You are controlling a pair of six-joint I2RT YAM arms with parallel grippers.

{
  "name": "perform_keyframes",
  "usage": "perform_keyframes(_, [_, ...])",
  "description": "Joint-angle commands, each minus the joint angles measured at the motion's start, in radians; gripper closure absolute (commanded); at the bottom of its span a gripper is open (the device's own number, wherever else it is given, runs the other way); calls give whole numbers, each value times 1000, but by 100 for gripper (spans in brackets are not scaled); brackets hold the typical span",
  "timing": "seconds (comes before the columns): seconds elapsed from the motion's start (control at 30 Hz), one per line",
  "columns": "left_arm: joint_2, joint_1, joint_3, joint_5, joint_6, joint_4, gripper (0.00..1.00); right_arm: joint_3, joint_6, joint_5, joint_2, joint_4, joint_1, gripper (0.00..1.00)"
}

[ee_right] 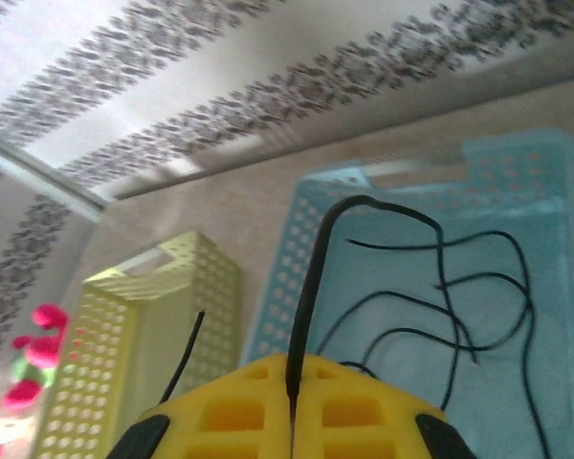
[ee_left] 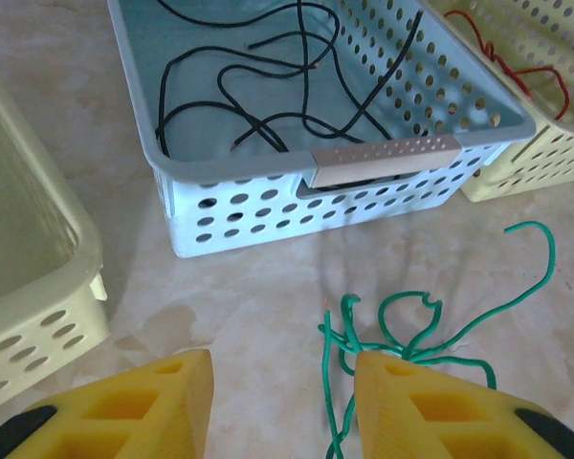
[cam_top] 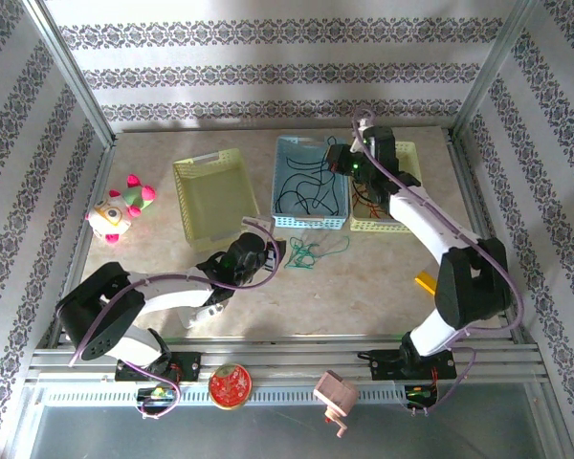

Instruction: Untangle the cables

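Note:
Green cables (ee_left: 411, 330) lie in a loose knot on the table in front of the blue basket (ee_left: 383, 153). My left gripper (ee_left: 282, 397) hovers over them, open; one green strand runs between the fingers close to the right one, and the knot sits at that finger's tip. From above, this gripper (cam_top: 258, 251) is just left of the green cables (cam_top: 306, 254). Black cables (ee_left: 268, 86) loop inside the blue basket. My right gripper (ee_right: 292, 382) is shut on a black cable (ee_right: 311, 287) that arches up over the basket (ee_right: 277, 287). Red cables (ee_left: 517, 57) lie in the yellow basket at the right.
An empty yellow-green basket (cam_top: 213, 191) stands left of the blue one (cam_top: 279, 182), and a yellow basket (cam_top: 407, 158) on its right. A plush toy (cam_top: 120, 210) lies at the far left. A small yellow piece (cam_top: 426, 283) rests by the right arm.

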Motion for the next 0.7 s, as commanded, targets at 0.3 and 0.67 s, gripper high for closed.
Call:
perform_keyframes(0.3, [71,13,44,18,-23,17,55,-133,42,178,-33,-102,15,48])
perform_keyframes(0.67, [139,12,82,59,-27,42,53,-492,158,342,-490,-151,29,47])
